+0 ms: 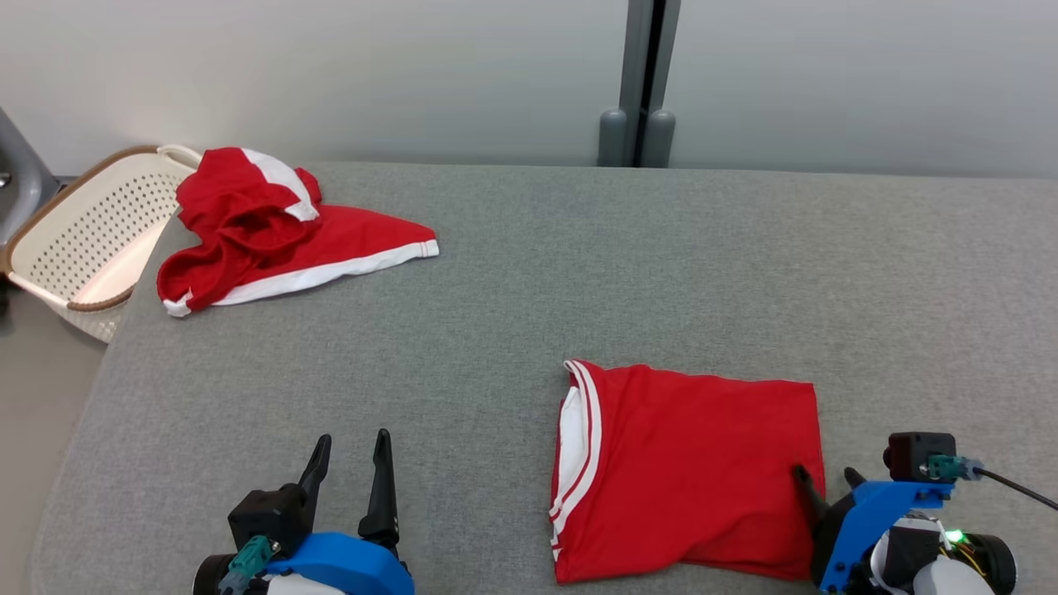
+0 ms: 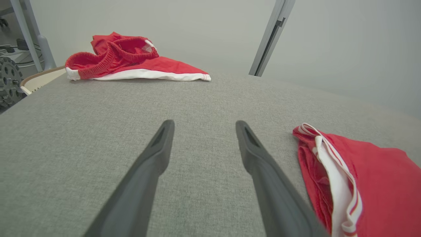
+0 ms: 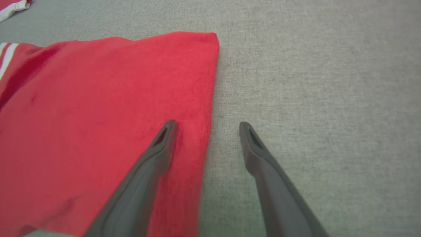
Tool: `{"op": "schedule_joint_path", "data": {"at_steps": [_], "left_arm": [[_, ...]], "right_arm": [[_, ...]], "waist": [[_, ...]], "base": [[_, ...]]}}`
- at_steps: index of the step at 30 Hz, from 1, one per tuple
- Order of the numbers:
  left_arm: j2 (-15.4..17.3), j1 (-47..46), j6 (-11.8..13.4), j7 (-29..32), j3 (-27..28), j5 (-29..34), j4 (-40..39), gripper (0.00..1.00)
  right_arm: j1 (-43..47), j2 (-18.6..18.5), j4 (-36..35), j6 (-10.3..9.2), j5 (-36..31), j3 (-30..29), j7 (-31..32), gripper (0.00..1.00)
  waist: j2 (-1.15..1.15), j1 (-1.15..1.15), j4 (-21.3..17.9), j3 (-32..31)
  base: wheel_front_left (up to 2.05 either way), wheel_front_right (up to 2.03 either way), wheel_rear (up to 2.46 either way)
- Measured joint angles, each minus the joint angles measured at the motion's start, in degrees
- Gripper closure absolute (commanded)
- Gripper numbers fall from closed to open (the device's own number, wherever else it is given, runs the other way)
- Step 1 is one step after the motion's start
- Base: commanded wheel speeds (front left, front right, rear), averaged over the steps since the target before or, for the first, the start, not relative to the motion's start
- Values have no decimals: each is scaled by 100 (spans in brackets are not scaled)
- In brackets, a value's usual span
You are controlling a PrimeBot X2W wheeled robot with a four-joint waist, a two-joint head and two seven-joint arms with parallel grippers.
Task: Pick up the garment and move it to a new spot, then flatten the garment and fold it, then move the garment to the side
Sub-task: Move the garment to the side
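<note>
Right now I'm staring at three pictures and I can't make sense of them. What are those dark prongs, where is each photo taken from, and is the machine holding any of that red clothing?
This is a two-armed robot, and each arm ends in a pincer with two long dark prongs. The wide picture comes from a camera on its head, looking down at a grey padded table. There the left pincer sits at the lower left and the right pincer at the lower right.

The other two pictures come from cameras on the wrists, each looking along its own prongs.

On the table lie a folded red garment with white trim, near the robot, and a crumpled red garment at the far left, beside a pale laundry basket.

Nothing is held. Both pincers are open; the right one straddles the folded garment's right edge, one prong over the cloth, the other over bare table.
</note>
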Motion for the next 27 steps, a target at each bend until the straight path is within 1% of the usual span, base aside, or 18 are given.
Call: {"op": "schedule_joint_path", "data": {"at_steps": [7,8,9,10,11,12,16,18,20,24,27], "left_arm": [[-40,-18,-41,0,42,62,27,0],[-43,-21,-42,0,48,64,32,0],[-46,-25,-43,0,57,79,34,0],[-45,-27,-51,0,58,101,40,0],[-46,-29,-53,0,58,103,43,0],[-48,-32,-70,0,62,107,43,0],[-44,-76,-90,0,59,164,36,0],[-33,-115,-96,0,57,207,-2,0],[-34,-154,-116,0,45,224,-51,0],[-56,-273,-167,0,-23,298,-120,0],[-56,-380,-192,20,-82,326,-151,0]], "right_arm": [[-331,-21,442,0,68,204,232,0],[-391,-27,500,0,119,243,256,11],[-443,-31,546,0,158,286,263,48],[-492,-33,598,-1,187,325,265,61],[-543,-36,650,-1,199,359,263,78],[-587,-49,692,-1,200,399,248,100],[-795,-103,804,3,246,516,-13,100],[-908,-116,817,5,286,550,-158,100],[-1055,-213,799,8,286,538,-299,100],[-1304,-506,717,3,266,416,-466,100],[-1451,-669,644,2,229,275,-521,100]], "waist": [[0,0,106,129],[0,0,105,148],[0,0,99,167],[0,0,87,186],[0,0,71,207],[0,0,52,228],[0,0,-96,343],[0,0,-223,413],[0,0,-381,491],[0,0,-783,650],[1,0,-1175,795]], "base": [[0,0,0],[0,0,0],[0,0,0],[0,0,0],[0,0,0],[0,0,0],[0,0,0],[0,0,0],[0,0,0],[0,0,0],[0,0,0]]}}
